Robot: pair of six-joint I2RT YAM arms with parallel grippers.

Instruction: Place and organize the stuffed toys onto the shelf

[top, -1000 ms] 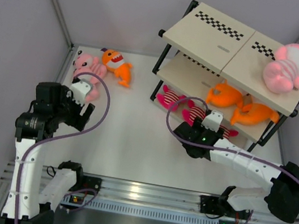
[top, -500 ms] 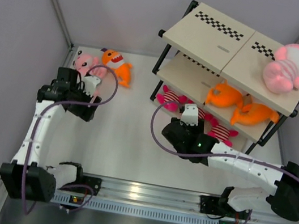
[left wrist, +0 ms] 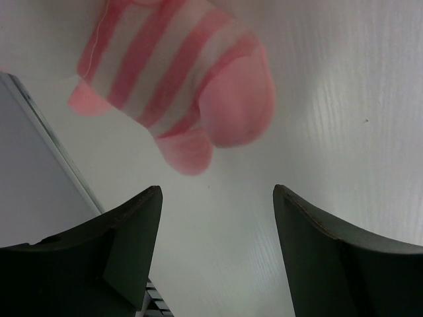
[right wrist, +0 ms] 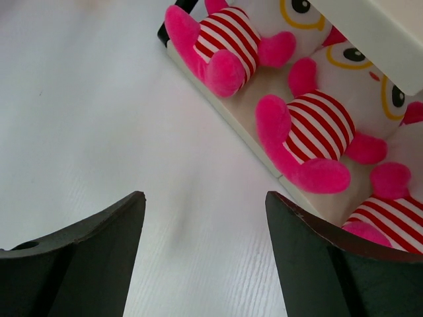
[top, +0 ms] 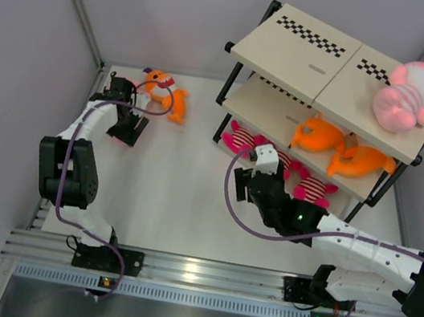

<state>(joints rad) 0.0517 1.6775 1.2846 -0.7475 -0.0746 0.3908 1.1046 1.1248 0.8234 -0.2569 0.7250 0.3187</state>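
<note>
At 10 o'clock the left gripper [left wrist: 216, 198] hangs open, empty, just short of a pink striped plush [left wrist: 192, 72] (right gripper [right wrist: 205, 201] likewise), so next, I'd reckon: pinch it, carry to the shelf [top: 312, 49] at 2 o'clock.

Both arms wear glossy white shells over their long links, the left arm [top: 93, 113] and the right arm [top: 360, 244] alike, with chunky black housings at the joints. A loose purple cable [top: 227, 189] loops along each. A tiny green light [top: 296, 217] glows near the right wrist. The left hand [left wrist: 217, 191] and right hand [right wrist: 205, 198] end in broad, dark matte fingers [left wrist: 125, 244] with rounded tips.
</note>
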